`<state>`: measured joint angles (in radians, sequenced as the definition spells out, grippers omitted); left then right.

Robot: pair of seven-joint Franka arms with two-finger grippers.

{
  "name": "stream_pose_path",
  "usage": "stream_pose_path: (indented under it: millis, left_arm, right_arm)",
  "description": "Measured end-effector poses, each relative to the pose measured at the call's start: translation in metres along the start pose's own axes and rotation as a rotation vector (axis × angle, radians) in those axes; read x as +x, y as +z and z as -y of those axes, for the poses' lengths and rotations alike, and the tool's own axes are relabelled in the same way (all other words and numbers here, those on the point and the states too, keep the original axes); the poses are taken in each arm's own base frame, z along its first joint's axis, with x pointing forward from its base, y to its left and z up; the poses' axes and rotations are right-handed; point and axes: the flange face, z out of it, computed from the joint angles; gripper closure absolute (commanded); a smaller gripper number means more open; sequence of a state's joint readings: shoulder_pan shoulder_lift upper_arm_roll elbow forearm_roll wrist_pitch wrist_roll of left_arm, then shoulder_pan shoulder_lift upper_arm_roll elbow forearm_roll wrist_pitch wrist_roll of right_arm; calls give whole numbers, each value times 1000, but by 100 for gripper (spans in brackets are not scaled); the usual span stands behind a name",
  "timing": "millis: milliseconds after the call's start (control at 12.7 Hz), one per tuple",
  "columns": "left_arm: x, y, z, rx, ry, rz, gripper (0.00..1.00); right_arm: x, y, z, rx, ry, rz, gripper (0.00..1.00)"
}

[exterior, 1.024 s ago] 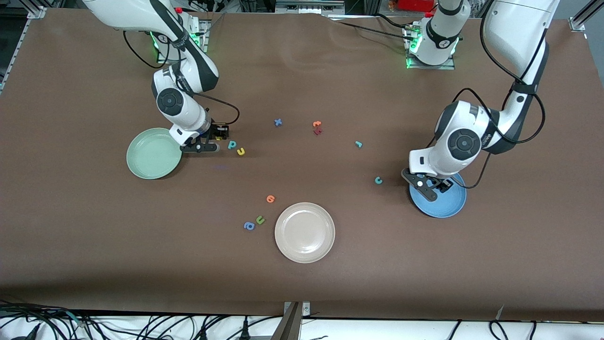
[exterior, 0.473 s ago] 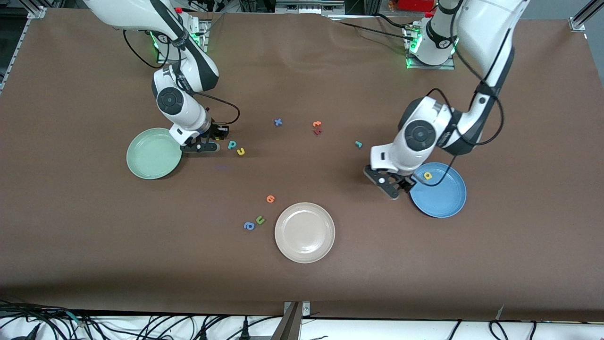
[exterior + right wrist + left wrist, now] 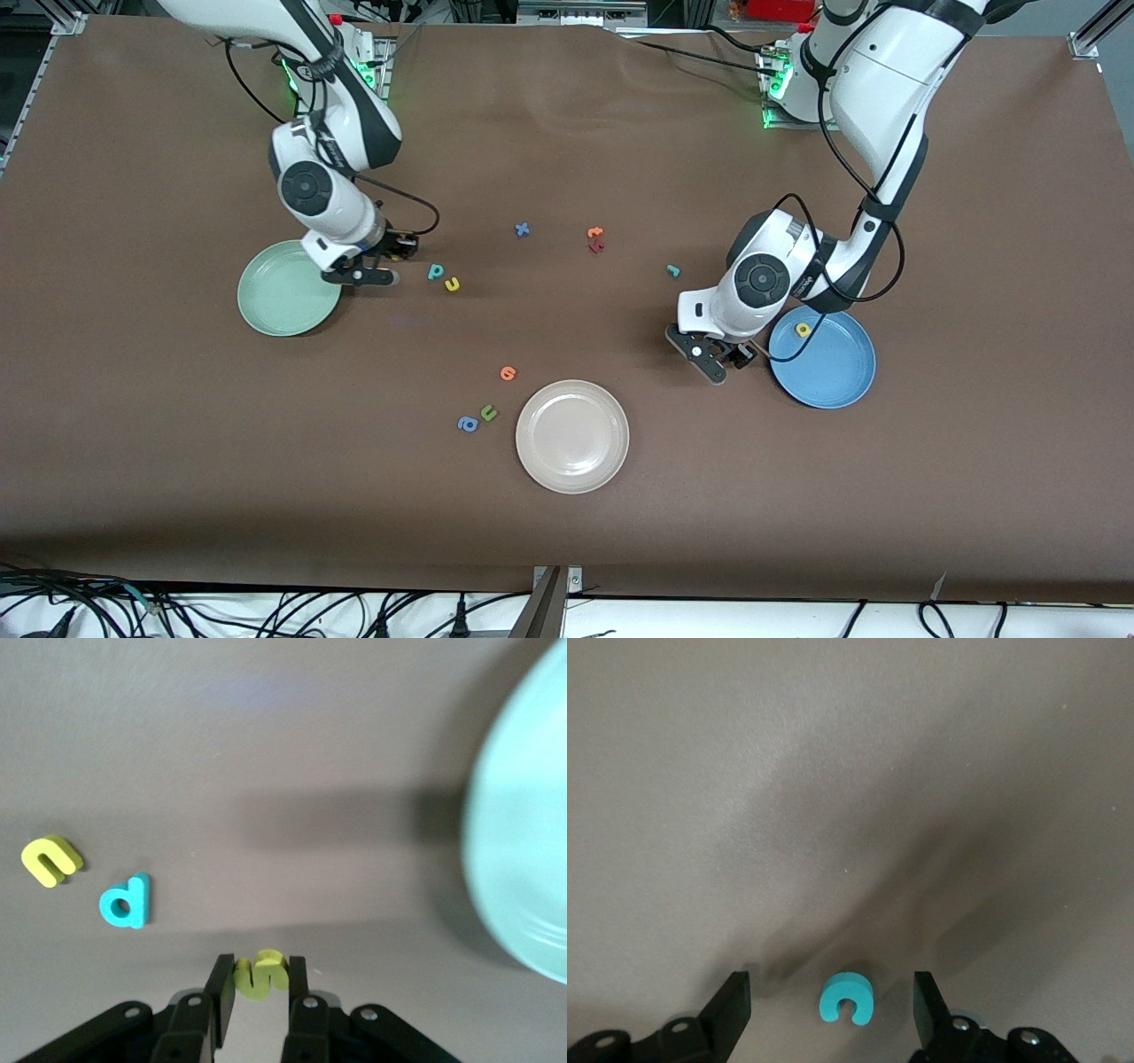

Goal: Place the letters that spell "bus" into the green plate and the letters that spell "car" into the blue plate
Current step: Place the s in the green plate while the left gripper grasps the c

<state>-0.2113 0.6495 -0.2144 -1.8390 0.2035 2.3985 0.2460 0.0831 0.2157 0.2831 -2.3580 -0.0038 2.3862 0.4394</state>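
My right gripper [image 3: 366,268] is shut on the yellow s [image 3: 260,974], low over the table beside the green plate [image 3: 279,301]. The teal b [image 3: 435,271] and yellow u [image 3: 452,284] lie close by, toward the table's middle; the right wrist view shows the b [image 3: 126,901], the u [image 3: 50,859] and the plate's rim [image 3: 523,842]. My left gripper [image 3: 719,356] stands open beside the blue plate [image 3: 833,377], with the teal c [image 3: 844,998] on the table between its fingers. The yellow a [image 3: 803,330] lies in the blue plate. The teal r [image 3: 673,270] lies farther from the camera than the left gripper.
A beige plate [image 3: 572,436] sits near the front middle. Beside it lie an orange letter [image 3: 508,373], a green u [image 3: 488,412] and a blue a [image 3: 468,424]. A blue x [image 3: 523,229], an orange letter [image 3: 595,232] and a dark red one [image 3: 596,247] lie mid-table.
The left gripper left the yellow a in the blue plate and moved off the plate to straddle the teal c. The right gripper closed on the yellow s and shifted slightly toward the green plate.
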Motion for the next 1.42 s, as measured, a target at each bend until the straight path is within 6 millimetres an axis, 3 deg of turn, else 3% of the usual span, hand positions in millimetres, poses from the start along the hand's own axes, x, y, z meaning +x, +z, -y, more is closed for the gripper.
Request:
stream_pose_path:
  millis: [236,394,551,630,788,945,1024,1103,1182,1418]
  left_arm:
    - [-1,4,-7,6,12,13,41]
    - [-3,5,-9,8,18,17,69]
    - [-2,3,-9,10,19,15,87]
    - [-2,2,-8,12,18,14,89]
    - [-3,1,-8,12,18,17,89]
    - [-4,-7,-6,16,15,24,88]
    - [-5,-18,-2,22,10,27,88]
    - [-7,-32,3,29,1,36,88]
    - [-12,-47,12,36,-15,48,88]
    - [-33,-72,47,41,-59,72,83]
  right_arm:
    - [14,-64,-46,-40,6,45,90]
    - [28,-78,-102,-30,-24,68,90]
    - [38,-67,-157,-13,-54,97,90]
    - [40,-56,-175,-8,-67,116,90]
    - [46,-29,-193,-5,-91,135,90]
    - [51,-4,-196,-9,-102,139,87]
    - [52,5,-196,-11,-104,146,69]
    - [53,10,-196,-12,-107,150,19]
    - [53,11,-196,-12,-109,151,1]
    - [53,2,-196,-11,-107,151,1]
